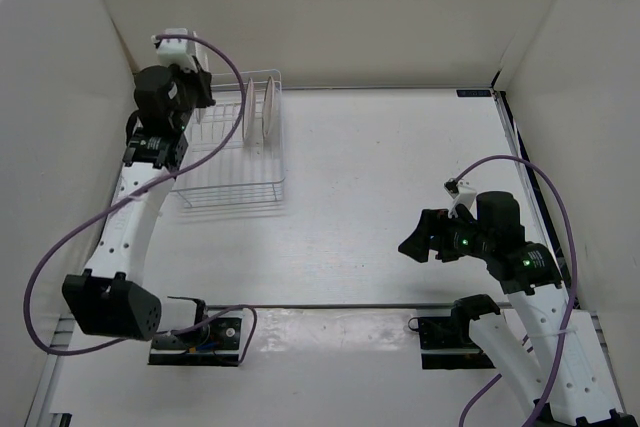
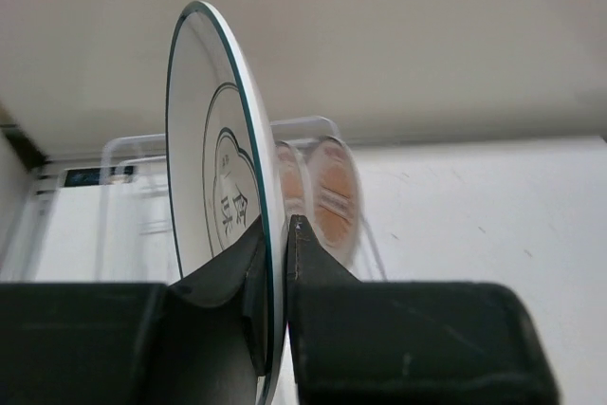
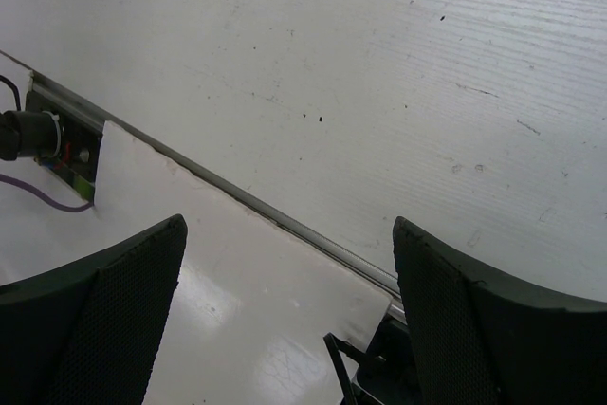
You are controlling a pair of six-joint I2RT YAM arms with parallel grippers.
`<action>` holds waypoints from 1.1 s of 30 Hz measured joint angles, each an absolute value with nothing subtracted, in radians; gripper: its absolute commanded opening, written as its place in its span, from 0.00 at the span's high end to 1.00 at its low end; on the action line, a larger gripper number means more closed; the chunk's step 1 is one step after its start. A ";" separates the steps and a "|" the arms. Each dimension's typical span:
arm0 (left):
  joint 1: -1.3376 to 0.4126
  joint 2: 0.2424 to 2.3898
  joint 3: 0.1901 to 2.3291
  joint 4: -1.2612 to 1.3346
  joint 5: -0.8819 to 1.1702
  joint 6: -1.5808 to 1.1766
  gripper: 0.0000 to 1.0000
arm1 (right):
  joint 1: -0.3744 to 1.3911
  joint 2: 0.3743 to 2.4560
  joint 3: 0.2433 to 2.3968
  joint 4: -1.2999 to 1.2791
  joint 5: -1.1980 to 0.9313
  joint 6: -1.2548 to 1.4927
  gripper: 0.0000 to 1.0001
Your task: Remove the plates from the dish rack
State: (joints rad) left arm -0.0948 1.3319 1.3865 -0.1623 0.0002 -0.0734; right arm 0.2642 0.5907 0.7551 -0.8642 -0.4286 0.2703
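My left gripper (image 2: 278, 234) is shut on the lower rim of a white plate (image 2: 204, 139) with a green edge and dark printed characters, held upright and edge-on. Behind it two plates with orange-brown faces (image 2: 332, 196) stand upright in the white wire dish rack (image 2: 123, 147). In the top view the left gripper (image 1: 195, 89) is over the rack's (image 1: 230, 179) far left end, and the two plates (image 1: 260, 107) stand at its far right end. The held plate shows as a thin white edge beside the gripper there. My right gripper (image 1: 415, 242) is open and empty, far to the right.
White walls close in the table on the left, back and right; the rack sits in the back left corner. A metal strip (image 3: 285, 220) crosses the table near the arm bases. A purple cable (image 1: 45, 267) loops beside the left arm.
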 measured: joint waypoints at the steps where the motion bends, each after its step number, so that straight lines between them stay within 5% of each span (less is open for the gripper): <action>1: -0.116 1.314 1.371 -0.158 0.009 -0.068 1.00 | 0.264 0.591 0.755 -0.864 -0.429 0.270 0.10; 8: -0.505 1.233 1.219 -0.178 0.019 0.079 1.00 | 0.261 0.590 0.755 -0.865 -0.412 0.271 0.10; 17: -1.094 1.435 1.143 -0.150 -0.215 0.382 1.00 | 0.262 0.609 0.877 -0.985 -0.196 0.304 0.10; 33: -1.443 1.724 0.951 -0.079 -0.561 0.411 1.00 | 0.263 0.432 1.029 -1.155 0.149 0.353 0.10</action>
State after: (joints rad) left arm -1.4425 1.7237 0.9512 -0.0792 -0.5606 0.4107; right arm 0.2626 0.4320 1.0286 -1.1545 0.1486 0.3531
